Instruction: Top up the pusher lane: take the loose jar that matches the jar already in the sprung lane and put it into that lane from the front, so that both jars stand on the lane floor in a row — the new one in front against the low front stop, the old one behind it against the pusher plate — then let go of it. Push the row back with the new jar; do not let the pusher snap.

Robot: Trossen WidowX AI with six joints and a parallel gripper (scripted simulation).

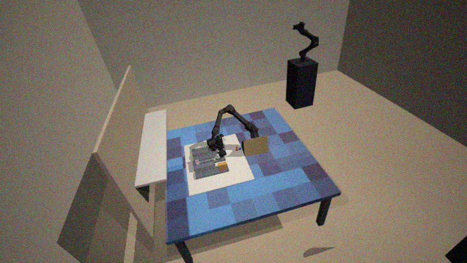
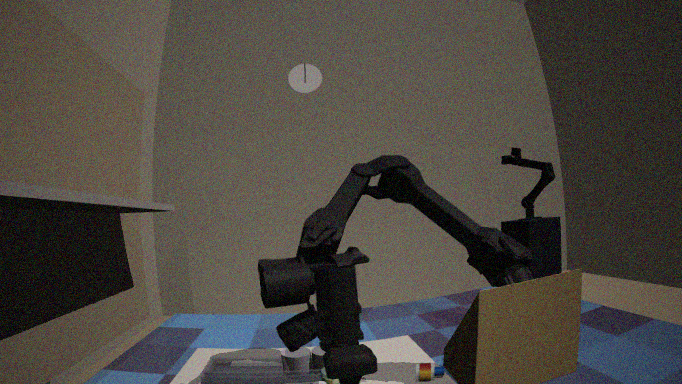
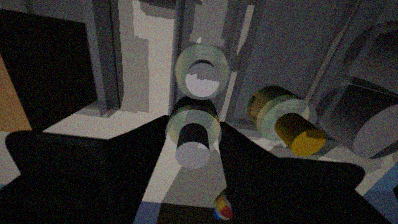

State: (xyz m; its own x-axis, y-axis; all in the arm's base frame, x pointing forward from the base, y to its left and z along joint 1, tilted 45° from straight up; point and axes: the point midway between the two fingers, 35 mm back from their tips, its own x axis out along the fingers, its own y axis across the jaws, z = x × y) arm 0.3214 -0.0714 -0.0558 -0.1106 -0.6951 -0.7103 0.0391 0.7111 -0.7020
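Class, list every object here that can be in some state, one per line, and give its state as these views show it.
gripper: shut on the pale green jar.
pale green jar: held, in line with the lane jar.
lane jar: standing just beyond the held jar.
yellow jar: untouched in the neighbouring lane.
cardboard box: standing apart, untouched.

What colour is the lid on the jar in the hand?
Pale grey-lilac lid, clearest in the wrist view.

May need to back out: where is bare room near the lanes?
Bare white mat lies in front of the grey lane rack. It is crowded behind: the gripper holds a jar, close to the cardboard box.
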